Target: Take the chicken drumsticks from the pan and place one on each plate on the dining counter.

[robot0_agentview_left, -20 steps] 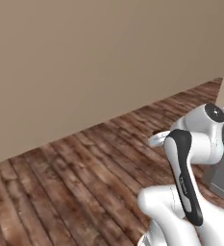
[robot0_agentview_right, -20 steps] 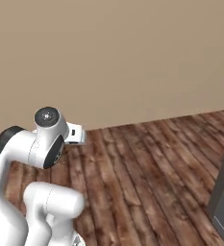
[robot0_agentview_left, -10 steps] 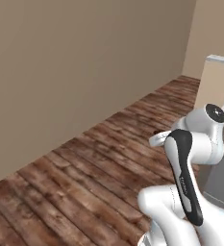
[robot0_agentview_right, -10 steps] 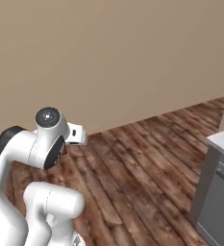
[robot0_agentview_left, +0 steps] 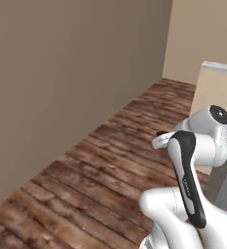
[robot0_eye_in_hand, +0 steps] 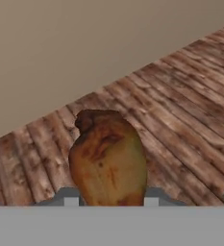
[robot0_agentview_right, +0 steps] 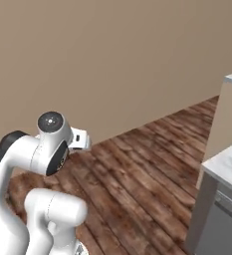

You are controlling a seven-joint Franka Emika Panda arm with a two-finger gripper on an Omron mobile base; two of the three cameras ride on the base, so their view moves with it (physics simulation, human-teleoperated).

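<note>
In the hand view one chicken drumstick [robot0_eye_in_hand: 108,161], orange-brown with a dark knob at its far end, stands up between my two finger tips. My gripper [robot0_eye_in_hand: 111,200] is shut on the drumstick and carries it above the wooden floor. In both base views my arm is folded close over the base. The pan and the plates are out of view.
A brown plank floor [robot0_agentview_left: 110,160] runs along a plain beige wall [robot0_agentview_left: 61,73]. A tall beige cabinet end [robot0_agentview_right: 228,117] stands at the right. In front of it is a marble-topped counter [robot0_agentview_right: 231,165] with a grey front [robot0_agentview_right: 222,226], close to the base.
The whole picture has swung as the base turns: the wall corner, the beige cabinet and the marble counter have come in from the right. The arm keeps its pose and its grip on the drumstick.
</note>
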